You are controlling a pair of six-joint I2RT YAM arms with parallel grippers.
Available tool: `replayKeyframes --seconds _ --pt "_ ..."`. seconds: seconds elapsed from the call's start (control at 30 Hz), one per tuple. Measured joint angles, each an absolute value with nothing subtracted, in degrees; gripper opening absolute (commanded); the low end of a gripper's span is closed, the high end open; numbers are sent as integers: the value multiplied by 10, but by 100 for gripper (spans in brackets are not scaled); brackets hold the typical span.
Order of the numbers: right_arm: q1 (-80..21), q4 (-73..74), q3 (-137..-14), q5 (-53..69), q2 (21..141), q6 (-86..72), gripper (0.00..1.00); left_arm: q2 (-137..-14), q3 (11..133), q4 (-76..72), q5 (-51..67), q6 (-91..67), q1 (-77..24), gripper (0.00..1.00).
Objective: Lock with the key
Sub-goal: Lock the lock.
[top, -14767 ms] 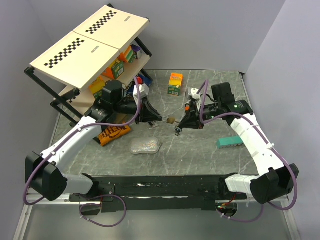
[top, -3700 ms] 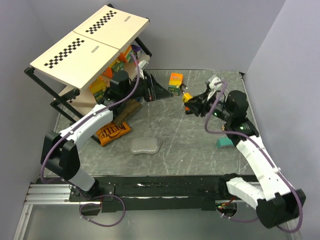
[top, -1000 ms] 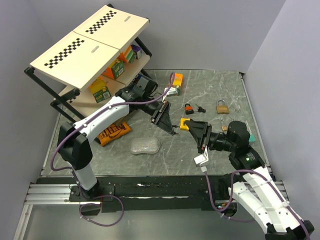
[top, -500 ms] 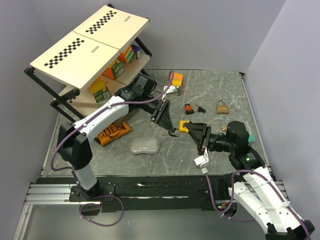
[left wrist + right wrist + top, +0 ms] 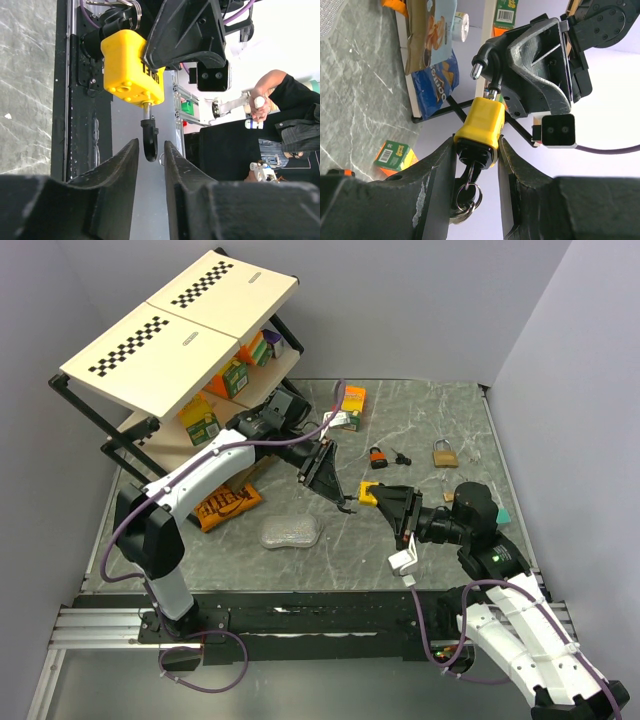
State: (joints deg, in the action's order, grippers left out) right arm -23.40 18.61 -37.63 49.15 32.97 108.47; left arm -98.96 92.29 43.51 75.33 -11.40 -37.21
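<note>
The padlock (image 5: 481,122) is yellow with a black shackle (image 5: 149,142). The table (image 5: 420,430) is grey-green marbled with white veins. The shelf boards (image 5: 190,325) are cream with black-and-white checkered strips. The chip bag (image 5: 225,505) is orange.

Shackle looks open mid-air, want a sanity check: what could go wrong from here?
1. The shackle stands out of the yellow padlock, and the left gripper sits open around it without a grip; a push could slip off instead of seating it.
2. The right gripper clamps only the padlock's key end in mid-air, so a sideways push might twist it loose.
3. The key ring hangs between the right gripper's fingers, probably hard to reach for turning.
</note>
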Motion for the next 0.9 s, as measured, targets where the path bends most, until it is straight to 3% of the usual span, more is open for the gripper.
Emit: replayKeyframes --seconds 0.6,0.83,0.9 --pt "-235 186 -384 492 336 1074 0 -1004 939 460 751 -91 -382 24" --pt "-235 185 -384 492 341 1072 0 -1004 946 468 755 -86 -382 1" --pt "-235 185 -384 492 341 1068 23 -1005 947 468 755 -86 -382 1"
